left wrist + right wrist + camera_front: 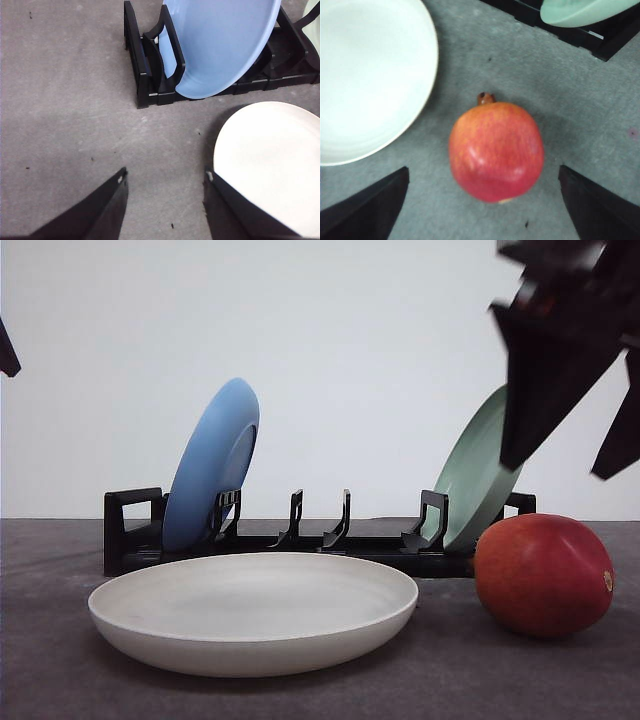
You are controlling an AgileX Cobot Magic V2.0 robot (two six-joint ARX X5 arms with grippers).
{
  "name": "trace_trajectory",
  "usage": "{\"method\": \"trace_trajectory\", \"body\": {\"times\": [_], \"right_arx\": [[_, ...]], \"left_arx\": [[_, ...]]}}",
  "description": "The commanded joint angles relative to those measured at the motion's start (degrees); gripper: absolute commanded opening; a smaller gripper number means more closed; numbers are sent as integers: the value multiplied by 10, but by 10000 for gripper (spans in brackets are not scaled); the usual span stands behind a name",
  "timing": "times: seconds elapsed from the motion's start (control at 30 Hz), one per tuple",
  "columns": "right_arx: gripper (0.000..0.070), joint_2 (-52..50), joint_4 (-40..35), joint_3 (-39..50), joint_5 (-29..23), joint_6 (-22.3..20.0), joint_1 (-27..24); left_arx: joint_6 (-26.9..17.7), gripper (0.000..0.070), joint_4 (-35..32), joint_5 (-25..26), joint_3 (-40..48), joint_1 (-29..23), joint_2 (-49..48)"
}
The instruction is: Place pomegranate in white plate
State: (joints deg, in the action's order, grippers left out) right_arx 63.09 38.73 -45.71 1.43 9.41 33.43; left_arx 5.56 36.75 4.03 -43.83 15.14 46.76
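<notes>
Step in hand, by judgement: grasp approach.

- Pomegranate point(496, 151): resting on the grey table point(60, 680), just right of the white plate point(252, 612), not touching it; calyx nub toward the black rack point(300, 538).
- Right gripper point(485, 210): above the fruit, jaws spread wide, empty, one finger at each side.
- Left gripper point(165, 195): jaws apart, empty, over bare table beside the plate rim.

Descend straight, fruit centred between fingers. Close at widest girth, off the nub. Grip gently; smooth round skin likely to slip or roll.
</notes>
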Motion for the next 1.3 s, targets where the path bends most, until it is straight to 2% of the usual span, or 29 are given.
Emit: {"method": "trace_trajectory", "body": {"times": [0.0, 0.2, 0.3, 0.47, 0.57, 0.7, 0.9, 0.97, 1.07, 1.17, 1.27], "right_arx": [[628, 22, -15, -11, -2, -7, 5], [628, 82, -59, -11, -15, -8, 5], [628, 109, -61, -11, -33, -6, 4], [624, 140, -58, -11, -34, -3, 4], [591, 150, -53, -11, -32, 7, 4], [492, 151, -44, -11, -30, 11, 4], [482, 151, 22, -54, -27, -2, 2], [482, 151, 50, -83, -3, -18, 2], [483, 151, 48, -113, 62, -27, 6], [483, 151, -3, -120, 127, -26, 19], [482, 158, -57, -120, 139, -26, 45]], "left_arx": [[-4, 273, -5, 1, -8, 2, 3], [-4, 273, -5, 1, -8, 2, 3], [-4, 273, -5, 1, -8, 2, 3], [-4, 273, -5, 1, -8, 2, 3], [-4, 273, -5, 1, -8, 2, 3], [-4, 273, -5, 1, -8, 2, 3], [-4, 273, -5, 1, -8, 2, 3], [-3, 273, -5, 1, -8, 2, 3], [-3, 273, -5, 1, -8, 2, 3], [-3, 273, -5, 1, -8, 2, 4], [-3, 273, -5, 1, -8, 2, 4]]}}
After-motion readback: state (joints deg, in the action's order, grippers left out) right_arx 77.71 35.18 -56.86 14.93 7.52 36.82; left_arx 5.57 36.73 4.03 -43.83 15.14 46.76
